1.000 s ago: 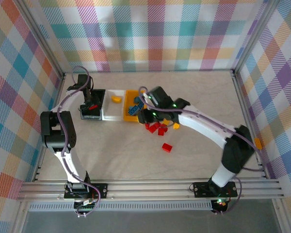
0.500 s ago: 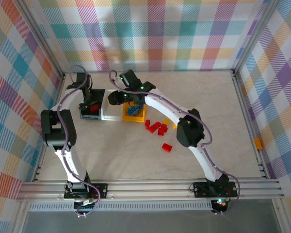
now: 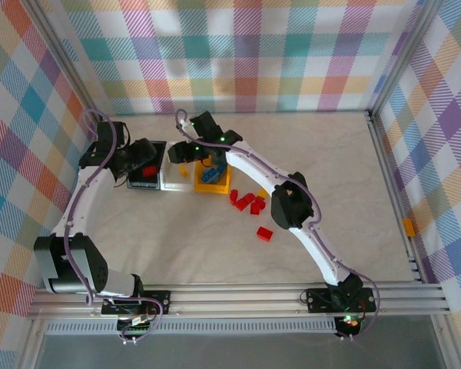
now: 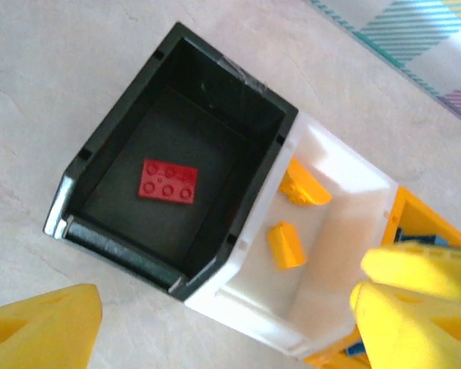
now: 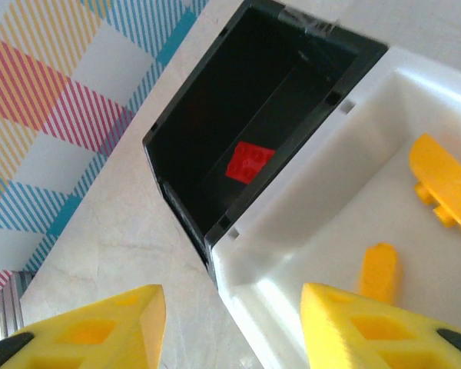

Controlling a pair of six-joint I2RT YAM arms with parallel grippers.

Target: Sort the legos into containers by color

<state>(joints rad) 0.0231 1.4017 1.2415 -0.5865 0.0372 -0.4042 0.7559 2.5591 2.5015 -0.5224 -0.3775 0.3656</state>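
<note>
hovering over the row of three containers, both arms look to be at the end of a drop, not a pick. your left gripper (image 4: pixel 223 311) stands wide open and holds nothing, above the far left part of the black bin (image 4: pixel 107 146). your right gripper (image 5: pixel 230 330) is parted less widely, also empty, over the edge where the black bin meets the white bin (image 5: pixel 307 207). count what is sorted: one red brick (image 4: pixel 167 181) in the black bin, two yellow-orange pieces (image 4: pixel 286 244) in the white bin, and a few blue legos (image 3: pixel 209 174) in the orange bin (image 3: pixel 215 187), too bunched to number. lying loose on the table (image 3: pixel 330 169) is a cluster of red legos (image 3: pixel 247 202), about five, one lone red (image 3: pixel 264 233) nearer you, and what looks like two yellow-orange pieces (image 3: pixel 263 192) beside the cluster. next, you likely swing an arm to that cluster and single out one brick; they touch, so pick an outer one.
</note>
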